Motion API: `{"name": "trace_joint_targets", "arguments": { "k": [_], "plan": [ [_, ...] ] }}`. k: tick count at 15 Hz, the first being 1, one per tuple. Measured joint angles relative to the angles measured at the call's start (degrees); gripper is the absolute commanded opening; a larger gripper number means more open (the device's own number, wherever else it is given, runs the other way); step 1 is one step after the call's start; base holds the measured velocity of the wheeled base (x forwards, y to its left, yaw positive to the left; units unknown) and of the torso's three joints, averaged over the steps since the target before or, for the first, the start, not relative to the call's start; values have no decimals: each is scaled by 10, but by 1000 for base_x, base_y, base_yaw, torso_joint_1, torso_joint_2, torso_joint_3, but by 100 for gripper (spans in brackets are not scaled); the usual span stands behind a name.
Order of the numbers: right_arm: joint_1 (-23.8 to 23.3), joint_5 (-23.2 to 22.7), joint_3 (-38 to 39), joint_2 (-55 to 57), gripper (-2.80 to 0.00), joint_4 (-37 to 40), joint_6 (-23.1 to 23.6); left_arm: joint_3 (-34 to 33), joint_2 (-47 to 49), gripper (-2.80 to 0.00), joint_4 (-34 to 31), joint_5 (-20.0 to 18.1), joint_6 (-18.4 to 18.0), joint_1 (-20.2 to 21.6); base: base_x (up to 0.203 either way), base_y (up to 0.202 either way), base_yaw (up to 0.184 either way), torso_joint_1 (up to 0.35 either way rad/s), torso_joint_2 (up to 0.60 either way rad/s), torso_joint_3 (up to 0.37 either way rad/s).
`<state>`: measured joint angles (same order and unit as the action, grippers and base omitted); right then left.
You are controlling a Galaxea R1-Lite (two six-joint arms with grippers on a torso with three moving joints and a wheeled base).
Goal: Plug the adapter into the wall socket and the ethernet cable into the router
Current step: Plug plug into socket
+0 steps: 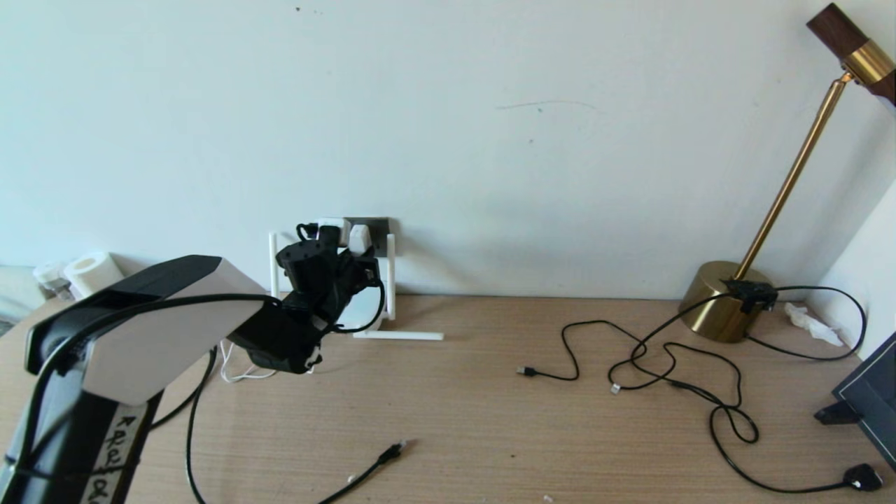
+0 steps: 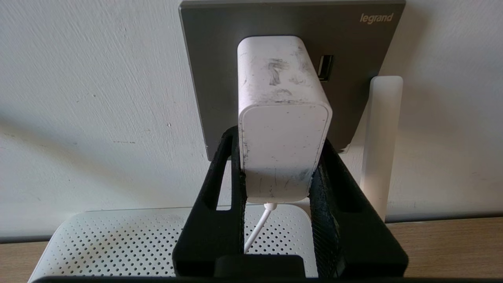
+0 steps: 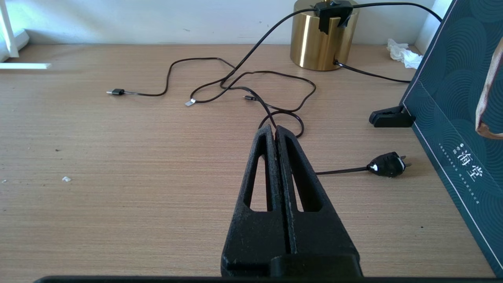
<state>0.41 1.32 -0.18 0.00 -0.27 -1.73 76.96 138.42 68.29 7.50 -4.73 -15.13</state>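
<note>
The white adapter [image 2: 283,118] is pressed against the dark grey wall socket [image 2: 220,59], and my left gripper [image 2: 279,137] is shut on its two sides. Its thin white cord [image 2: 255,232] hangs down over the perforated white router [image 2: 118,239]. In the head view the left gripper [image 1: 346,255] is up at the wall socket [image 1: 379,225] with the adapter [image 1: 358,238], hiding most of the router; an upright antenna [image 1: 390,276] shows on each side of it. The black ethernet cable [image 1: 388,453] lies loose near the table's front edge. My right gripper [image 3: 275,127] hovers shut and empty over the table.
A brass lamp [image 1: 721,301] stands at the back right with thin black USB cables [image 1: 665,364] sprawled before it. A black mains plug [image 1: 862,477] and a dark patterned box [image 1: 875,399] sit at the right edge. One router antenna [image 1: 399,335] lies flat on the table.
</note>
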Motion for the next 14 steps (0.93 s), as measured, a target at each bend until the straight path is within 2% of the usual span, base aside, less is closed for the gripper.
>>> {"name": "trace_joint_targets", "arguments": {
  "k": [14],
  "plan": [
    [0,0,0,0,-280,0,0,3,2,-280,-6,2,0,5,0,0,0,0,0,0]
  ]
}}
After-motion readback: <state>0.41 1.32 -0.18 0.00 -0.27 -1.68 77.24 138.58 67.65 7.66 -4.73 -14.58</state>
